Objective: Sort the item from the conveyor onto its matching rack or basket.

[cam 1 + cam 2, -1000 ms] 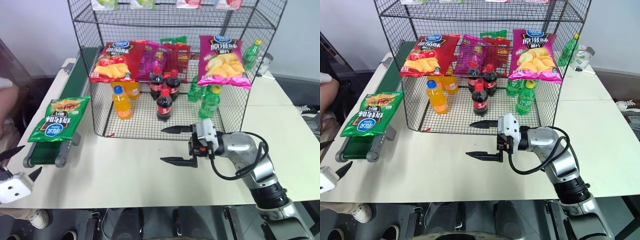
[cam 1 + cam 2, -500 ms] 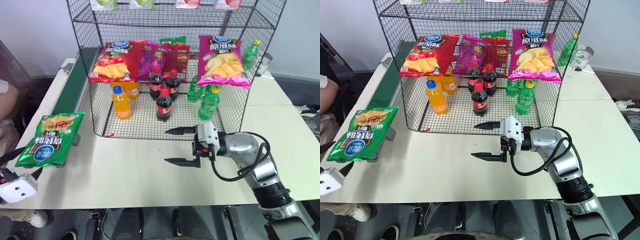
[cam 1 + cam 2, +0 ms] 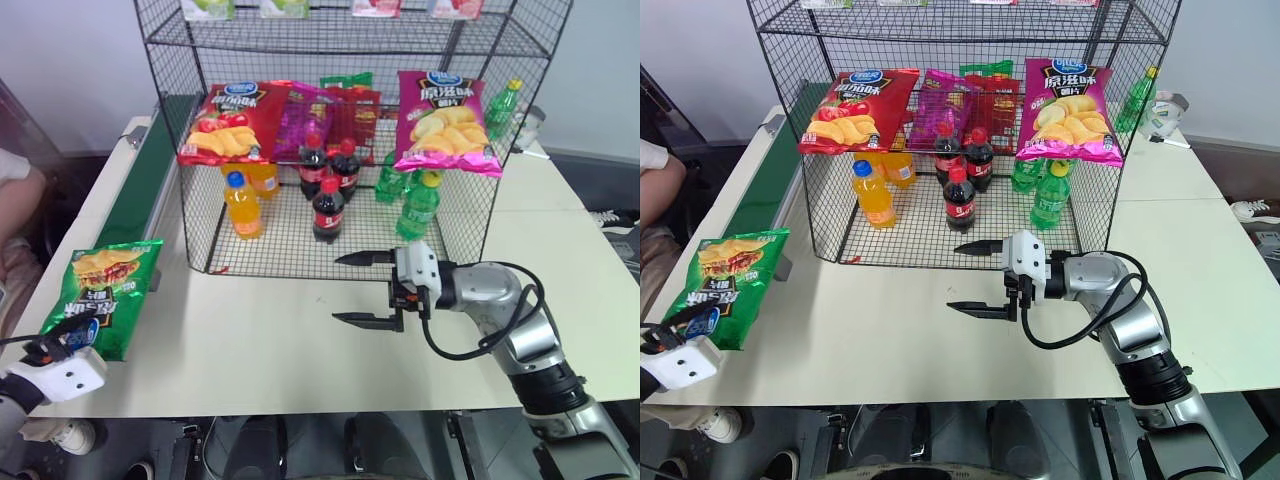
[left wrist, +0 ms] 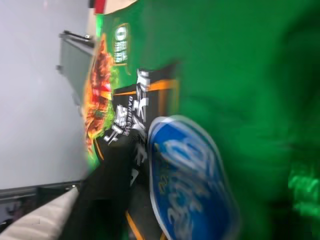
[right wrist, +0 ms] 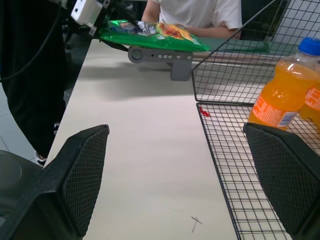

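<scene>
The left hand [image 3: 60,345] is closing on the lower edge of the green bag [image 3: 103,292], still on the conveyor [image 3: 140,185] at the worktop's [image 3: 260,340] left edge. The right hand [image 3: 365,288] hangs spread wide near the rack [image 3: 470,215]. If gripped only by its edge, the slick bag may slip free mid-carry
</scene>
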